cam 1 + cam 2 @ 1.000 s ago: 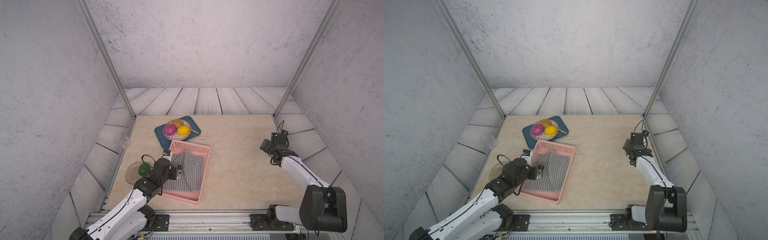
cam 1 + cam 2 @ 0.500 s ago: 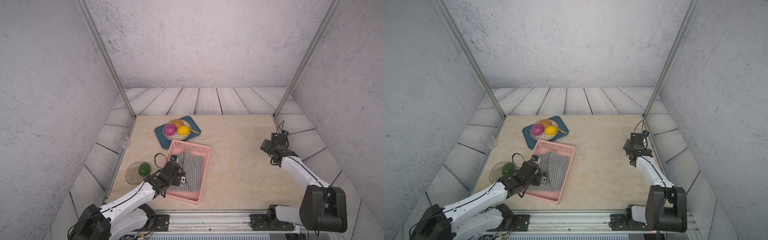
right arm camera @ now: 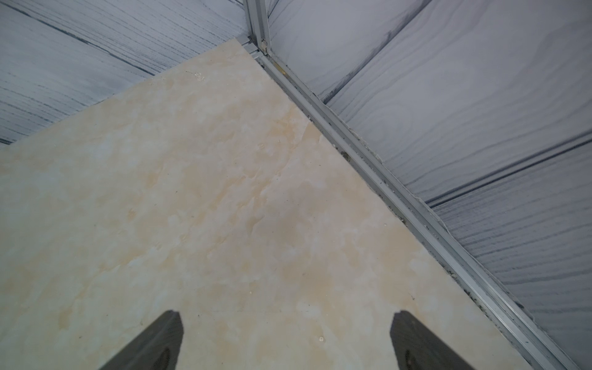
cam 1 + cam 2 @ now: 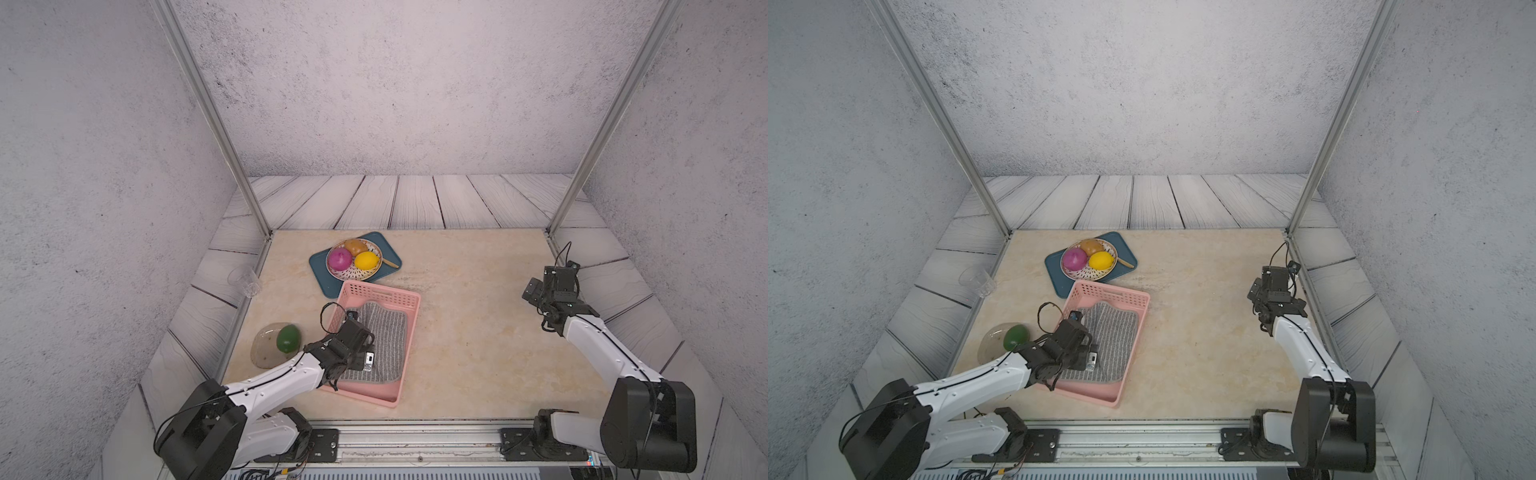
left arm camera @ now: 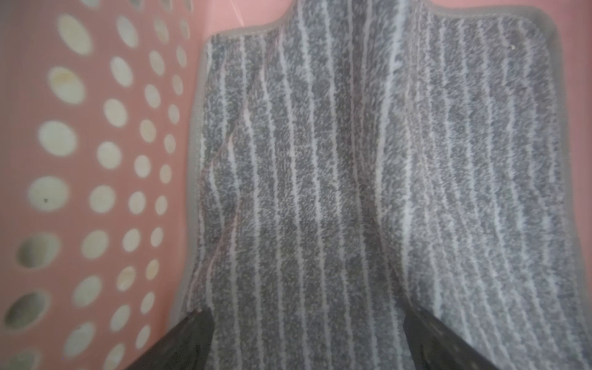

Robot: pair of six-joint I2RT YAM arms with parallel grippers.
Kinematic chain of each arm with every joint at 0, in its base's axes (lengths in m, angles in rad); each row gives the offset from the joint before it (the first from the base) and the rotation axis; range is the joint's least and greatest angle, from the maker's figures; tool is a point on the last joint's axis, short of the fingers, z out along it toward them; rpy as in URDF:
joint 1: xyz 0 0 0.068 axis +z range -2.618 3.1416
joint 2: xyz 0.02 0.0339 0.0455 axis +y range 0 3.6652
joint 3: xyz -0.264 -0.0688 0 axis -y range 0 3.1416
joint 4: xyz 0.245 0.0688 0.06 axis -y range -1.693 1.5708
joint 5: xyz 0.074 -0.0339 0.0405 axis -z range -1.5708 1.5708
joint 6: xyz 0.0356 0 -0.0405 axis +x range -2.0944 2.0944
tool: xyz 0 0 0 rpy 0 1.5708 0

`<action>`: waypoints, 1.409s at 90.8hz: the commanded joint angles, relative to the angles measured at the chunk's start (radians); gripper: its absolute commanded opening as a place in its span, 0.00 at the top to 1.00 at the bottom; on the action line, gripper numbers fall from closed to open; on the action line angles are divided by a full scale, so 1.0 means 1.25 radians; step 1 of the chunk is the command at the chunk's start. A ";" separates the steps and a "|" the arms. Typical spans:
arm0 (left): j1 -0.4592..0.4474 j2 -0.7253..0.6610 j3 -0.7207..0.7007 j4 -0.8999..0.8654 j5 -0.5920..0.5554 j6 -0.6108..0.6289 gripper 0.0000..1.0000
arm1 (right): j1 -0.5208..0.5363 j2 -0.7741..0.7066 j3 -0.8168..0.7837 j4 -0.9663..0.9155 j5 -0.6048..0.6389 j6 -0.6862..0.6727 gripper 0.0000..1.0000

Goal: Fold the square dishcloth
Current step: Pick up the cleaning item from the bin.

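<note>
The top views give me the whole layout. The square dishcloth (image 4: 388, 340) lies mostly flat inside the pink basket (image 4: 378, 291), toward the front left of the tabletop (image 4: 478, 332). My left gripper (image 4: 362, 351) hangs over the side of the cloth nearer my left arm. What I don't get from up there is my own fingers, because the wrist block covers them in both top views.

The left wrist view fixes that. My left gripper (image 5: 307, 323) has its jaws spread wide. One dark fingertip (image 5: 185, 339) sits right by the cloth's hemmed edge, next to the holed basket wall (image 5: 86, 134), and the other is out on the stripes. The dishcloth (image 5: 352, 160) fills the gap between them. It has a soft raised ridge running away from the fingers that I can't really pick out from above. Nothing is pinched. That picture is pretty blurry though, so I can't say whether the tips touch the pile or sit just above it.

My right gripper (image 4: 1258, 291) is over by the right edge of the table, well apart from the basket. In the right wrist view the right gripper (image 3: 285, 323) is wide open too, above bare marbled surface near the corner post, something the top views only hint at.
</note>
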 commanded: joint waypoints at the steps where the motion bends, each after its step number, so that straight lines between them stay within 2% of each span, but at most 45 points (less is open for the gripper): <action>1: -0.004 0.005 0.033 0.014 -0.007 -0.014 0.00 | 0.003 -0.022 -0.012 0.006 0.020 0.007 0.01; 26: -0.004 -0.012 0.097 0.001 -0.008 -0.020 0.00 | 0.003 -0.025 -0.012 0.004 0.016 0.007 0.01; 53: -0.004 0.098 0.142 0.045 0.026 -0.007 0.01 | 0.004 -0.034 -0.016 0.006 0.020 0.009 0.01; 70: -0.003 0.165 0.136 0.075 0.023 -0.016 0.09 | 0.004 -0.037 -0.016 0.007 0.018 0.011 0.01; 76: -0.002 0.193 0.136 0.086 0.028 -0.017 0.17 | 0.004 -0.037 -0.017 0.008 0.017 0.011 0.01; 85: 0.000 0.238 0.137 0.104 0.035 -0.022 0.35 | 0.003 -0.039 -0.017 0.007 0.018 0.012 0.01; 94: 0.008 0.272 0.140 0.116 0.047 -0.028 0.50 | 0.003 -0.043 -0.020 0.008 0.019 0.013 0.01; 107: 0.019 0.278 0.142 0.118 0.051 -0.026 0.76 | 0.003 -0.048 -0.022 0.011 0.017 0.013 0.01; 116: 0.034 0.257 0.143 0.108 0.041 -0.016 1.00 | 0.003 -0.050 -0.023 0.010 0.016 0.015 0.01; 128: 0.054 0.196 0.150 0.088 0.038 0.005 1.00 | 0.003 -0.056 -0.026 0.012 0.020 0.017 0.01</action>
